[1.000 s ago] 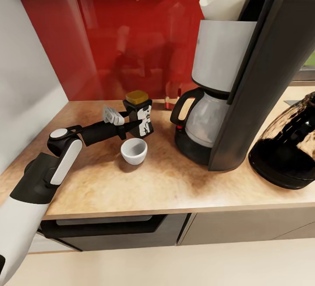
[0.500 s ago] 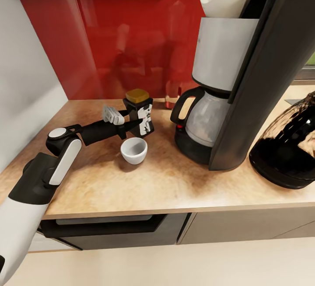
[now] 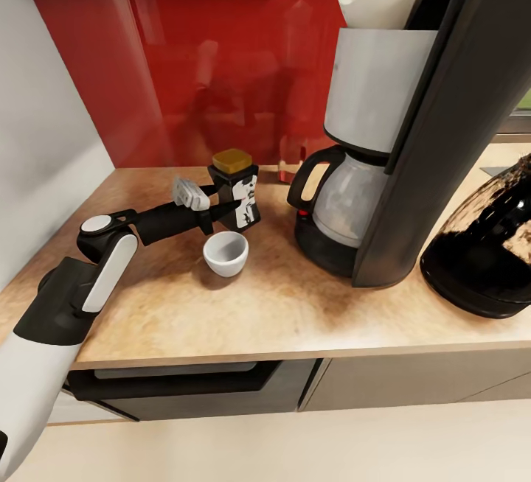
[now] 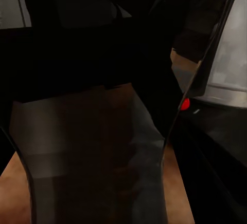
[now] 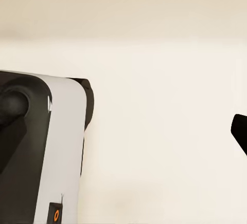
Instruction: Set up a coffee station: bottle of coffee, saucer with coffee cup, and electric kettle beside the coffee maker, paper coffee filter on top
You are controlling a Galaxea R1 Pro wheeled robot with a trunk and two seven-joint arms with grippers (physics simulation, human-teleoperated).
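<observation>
The counter [image 3: 280,312] fills the lower frame. On it, right of centre, stands the coffee maker [image 3: 442,128]. At centre-left the bottle of coffee [image 3: 236,194] sits clamped in the left pincer [image 3: 221,200]; rigid, smooth and probably slippery, so it is best held across the flat sides. The coffee cup [image 3: 226,253] stands just below.

Left to right — coffee cup [image 3: 226,253] before bottle of coffee [image 3: 236,197], coffee maker [image 3: 402,128], electric kettle [image 3: 487,242].
</observation>
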